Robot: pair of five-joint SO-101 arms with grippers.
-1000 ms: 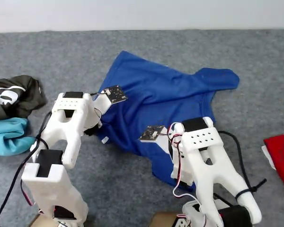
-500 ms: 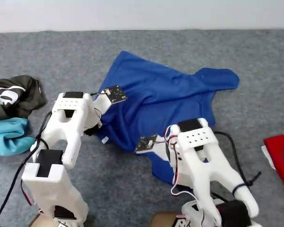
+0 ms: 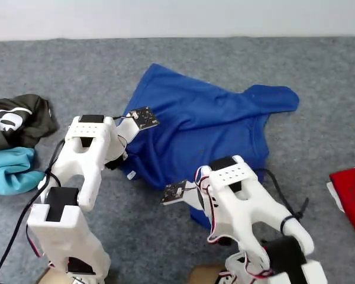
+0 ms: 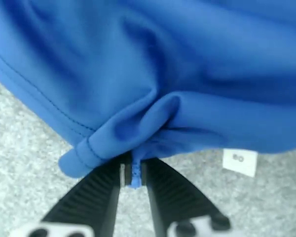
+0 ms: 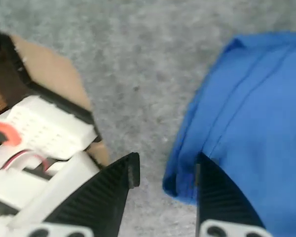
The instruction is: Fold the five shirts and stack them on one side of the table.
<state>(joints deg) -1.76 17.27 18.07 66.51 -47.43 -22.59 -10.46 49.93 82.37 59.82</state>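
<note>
Mid-table, on the grey felt-like table cover (image 3: 296, 65), the crumpled blue jersey shirt (image 3: 207, 127) lies spread flat but wrinkled, not yet folded. Left gripper (image 4: 132, 172) has its fingers clamped on a small bunched fold of the hem, near the white size tag (image 4: 239, 162). Right gripper (image 5: 166, 170) sits at the shirt's near edge, fingers apart, with the hem corner just between them. Risks: the left pinch is thin and right at the fingertips, so a pull could slip it free. The right one could close on one layer only or miss the edge, giving a skewed fold. Its arm also hangs over the shirt's near part, and its black cable (image 3: 287, 195) could snag. Nearby: dark olive printed shirt (image 3: 18, 121) and teal shirt (image 3: 9, 168) heaped at one side, red shirt (image 3: 352, 198) at the opposite edge, all well apart from the blue one.
</note>
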